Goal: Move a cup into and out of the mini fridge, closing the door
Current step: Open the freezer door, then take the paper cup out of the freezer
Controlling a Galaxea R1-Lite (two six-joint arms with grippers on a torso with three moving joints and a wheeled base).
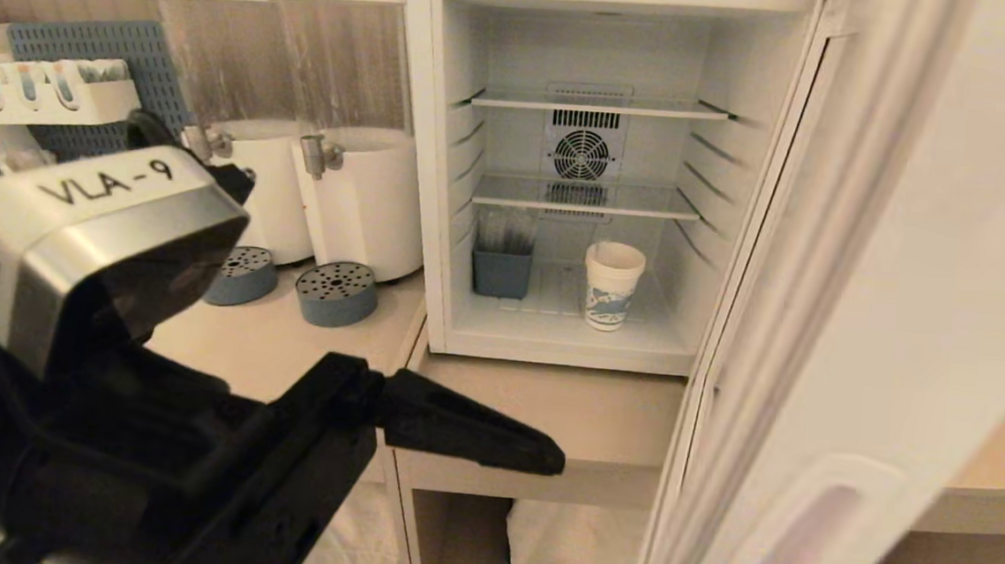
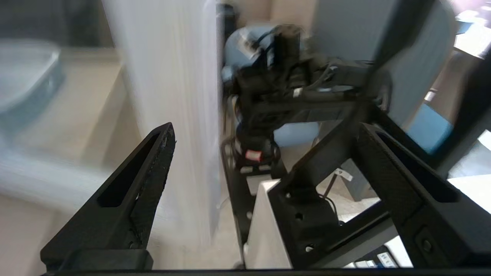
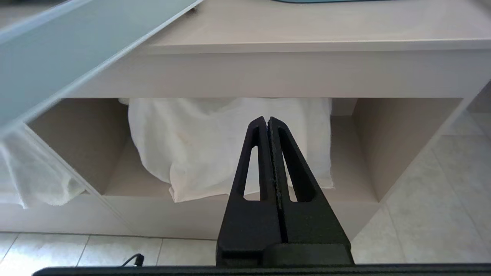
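Cup [image 1: 613, 285] stands upright on the floor of the mini fridge [image 1: 580, 181], right of centre, long axis vertical; a small blue-grey holder [image 1: 502, 269] sits apart at its 9 o'clock. Door [image 1: 861, 342] swung wide on the right. Left gripper [image 1: 491, 445] hangs released and empty before the tabletop [image 1: 547, 409]; cup lies at roughly 1 o'clock from it, further in. The left wrist view is smeared; the pale upright slab there is probably the door edge. Right gripper [image 3: 267, 122] clenched on nothing, parked low, aimed at the white cloth [image 3: 230, 145] on the shelf below. Left arm is nearer.
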